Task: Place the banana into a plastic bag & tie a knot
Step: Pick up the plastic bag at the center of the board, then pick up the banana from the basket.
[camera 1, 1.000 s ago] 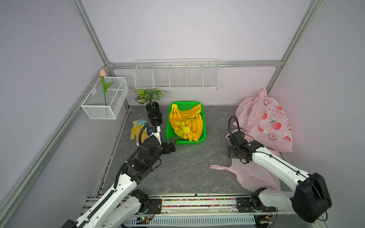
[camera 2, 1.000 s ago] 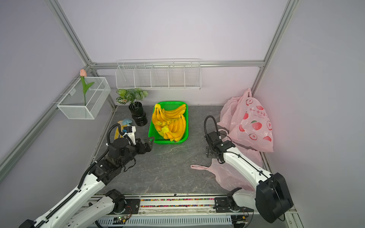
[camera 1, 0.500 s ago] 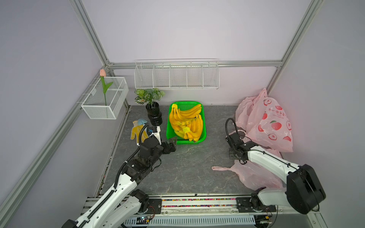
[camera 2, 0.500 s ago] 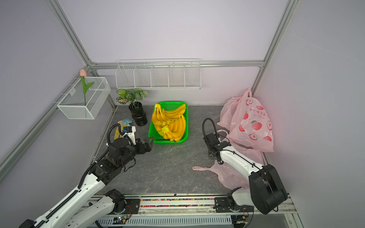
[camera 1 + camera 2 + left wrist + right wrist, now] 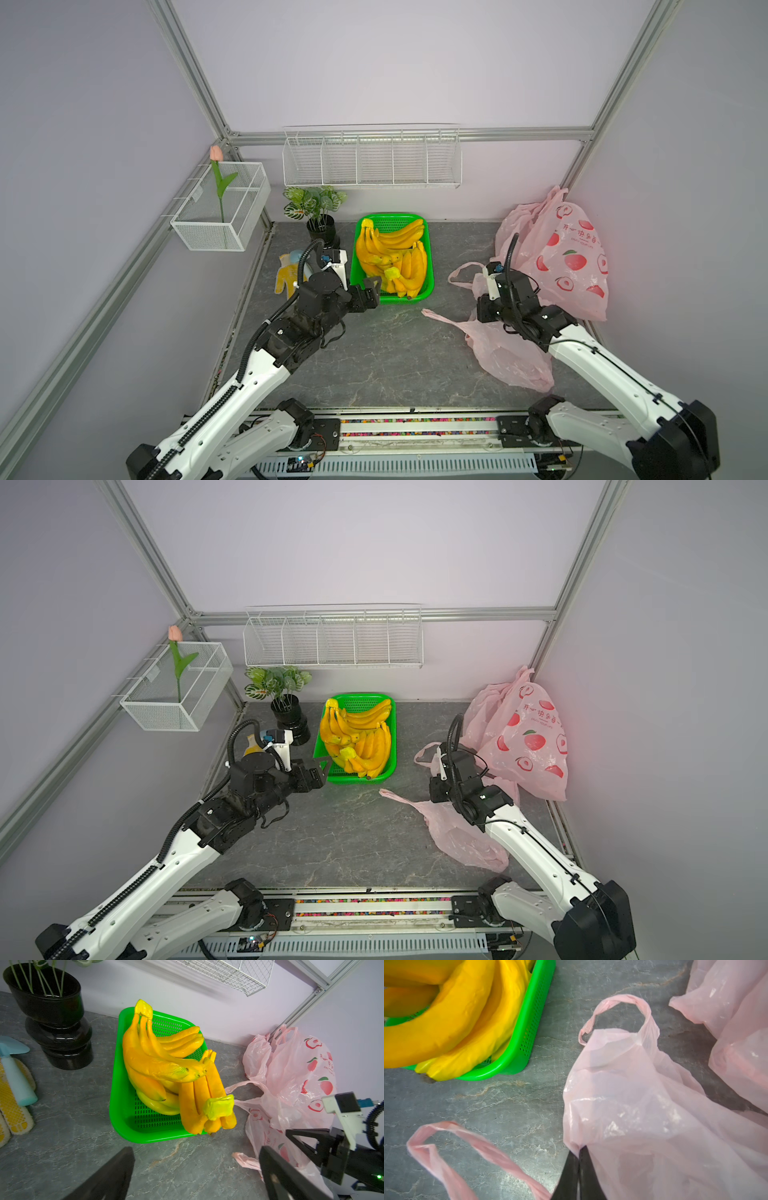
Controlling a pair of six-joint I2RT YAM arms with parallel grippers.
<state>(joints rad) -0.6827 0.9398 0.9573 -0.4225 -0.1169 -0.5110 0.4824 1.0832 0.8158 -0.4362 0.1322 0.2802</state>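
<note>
The right claw (image 5: pixel 579 1151) is pressed shut on a pinch of film at the mouth edge of a thin, translucent pink plastic bag (image 5: pixel 633 1105). The grip sits between the bag's two handle loops. One loop (image 5: pixel 623 999) arches up beyond the claw and the other (image 5: pixel 467 1136) trails flat across the grey marbled stone worktop (image 5: pixel 374 361). Holding the rim and not a handle looks deliberate. Lifting one layer of film there should part the mouth, whereas a pull on a loop would only drag the limp sack along. In both top views the rest of the bag (image 5: pixel 507 357) lies crumpled and empty beside the right arm.

The left claw (image 5: pixel 196 1150) stands wide open with nothing between its fingers. It hovers high over the worktop, just short of the near wall of a bright green perforated plastic basket (image 5: pixel 118 1101). It faces the fruit, which suggests it is waiting to reach in once the bag is ready. The yellow bananas (image 5: pixel 158 1064) are all in that basket, piled in bunches. One bunch's stub end overhangs the near rim, and none is in the bag yet.

A heap of pink printed plastic bags (image 5: pixel 569 257) leans in the far right corner, close behind the pinched bag. The thin film is slippery and clingy, so both layers may have been caught together. If so, the mouth would stay sealed when raised.
</note>
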